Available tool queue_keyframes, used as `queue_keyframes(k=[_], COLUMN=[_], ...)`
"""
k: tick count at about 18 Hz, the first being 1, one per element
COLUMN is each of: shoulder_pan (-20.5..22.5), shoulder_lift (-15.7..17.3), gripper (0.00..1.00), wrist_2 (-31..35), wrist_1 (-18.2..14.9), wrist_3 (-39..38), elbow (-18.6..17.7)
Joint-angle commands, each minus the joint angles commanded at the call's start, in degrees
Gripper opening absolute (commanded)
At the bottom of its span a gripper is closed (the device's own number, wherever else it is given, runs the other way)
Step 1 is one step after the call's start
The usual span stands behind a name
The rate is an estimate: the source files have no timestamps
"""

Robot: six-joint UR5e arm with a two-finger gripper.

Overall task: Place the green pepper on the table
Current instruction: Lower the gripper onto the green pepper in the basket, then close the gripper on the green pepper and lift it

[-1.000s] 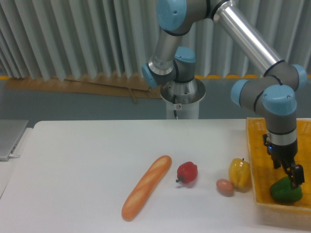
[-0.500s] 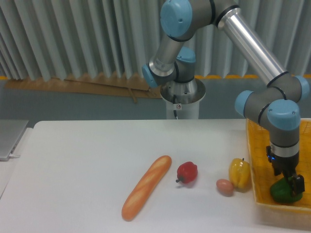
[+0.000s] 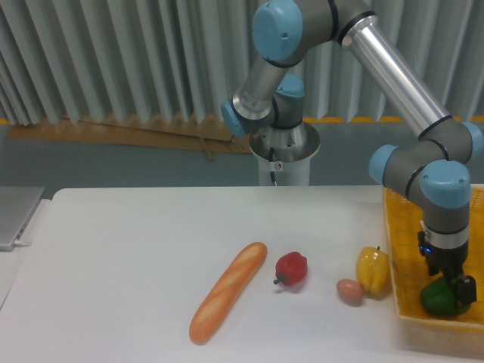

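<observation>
The green pepper (image 3: 437,301) lies in the front part of the yellow woven basket (image 3: 401,249) at the right edge of the white table (image 3: 128,257). My gripper (image 3: 451,286) points down at a slight tilt and is still above the pepper. One dark finger (image 3: 463,290) shows against its right side; the other is hidden. The fingers do not yet press the pepper.
On the table left of the basket lie a yellow pepper (image 3: 373,270), a small brown egg (image 3: 349,291), a red pepper (image 3: 291,269) and a long baguette (image 3: 228,301). The basket's near wall stands between the green pepper and the table. The robot base (image 3: 283,144) is behind.
The gripper has lowered steadily inside the basket, from just above the green pepper down closer to it. The pepper and the things on the table have not moved.
</observation>
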Motion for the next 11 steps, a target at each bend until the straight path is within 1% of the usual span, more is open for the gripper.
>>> queue_keyframes(k=[2,3,5,7,11], shoulder_pan=[0.00,0.00,0.00,0.00,-0.09], shoulder_lift=[0.00,0.00,0.00,0.00,0.17], gripper=[0.99,0.93,0.77,0.65,0.60], wrist_2=[0.00,0.09,0.00,0.00,0.00], wrist_1=[0.00,0.00,0.00,-0.09,-0.09], wrist_3=[0.00,-0.09,-0.26,-0.35,-0.61], elbow=[0.00,0.00,-0.09,-0.17,-0.44])
